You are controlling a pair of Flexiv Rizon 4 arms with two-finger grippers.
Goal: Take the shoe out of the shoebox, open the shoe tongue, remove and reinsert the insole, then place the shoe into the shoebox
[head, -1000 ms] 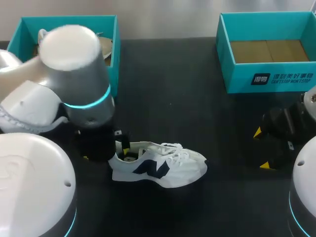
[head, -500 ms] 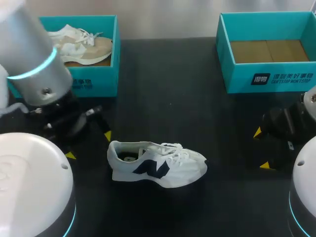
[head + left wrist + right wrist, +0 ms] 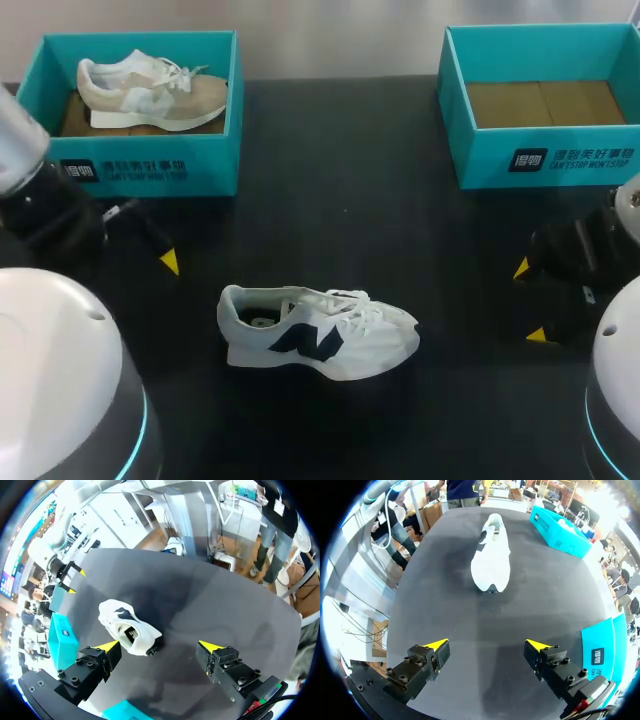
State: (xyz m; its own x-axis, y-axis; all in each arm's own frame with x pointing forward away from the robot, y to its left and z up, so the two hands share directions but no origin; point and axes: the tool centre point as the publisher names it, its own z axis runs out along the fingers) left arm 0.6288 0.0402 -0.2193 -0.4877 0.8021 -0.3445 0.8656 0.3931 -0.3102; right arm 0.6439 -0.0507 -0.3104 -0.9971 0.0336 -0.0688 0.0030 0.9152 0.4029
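White domes, cyan glow rings, black claws with yellow tips

The left arm [image 3: 50, 390] and right arm [image 3: 618, 385] both have glossy white rounded joint caps with a thin cyan light ring underneath, and the left one has a silver-grey link too. The left gripper [image 3: 159, 646] and right gripper [image 3: 487, 645] are chunky black blocks dotted with small screws [image 3: 401, 679], with pointy bright yellow tips.

White shoe [image 3: 318, 345] on black table [image 3: 340, 180]

White shoe [image 3: 320, 338]: cloth upper, smooth navy overlay. Shoebox [image 3: 480, 165]: matt teal cardboard. Table [image 3: 340, 200]: matt black.
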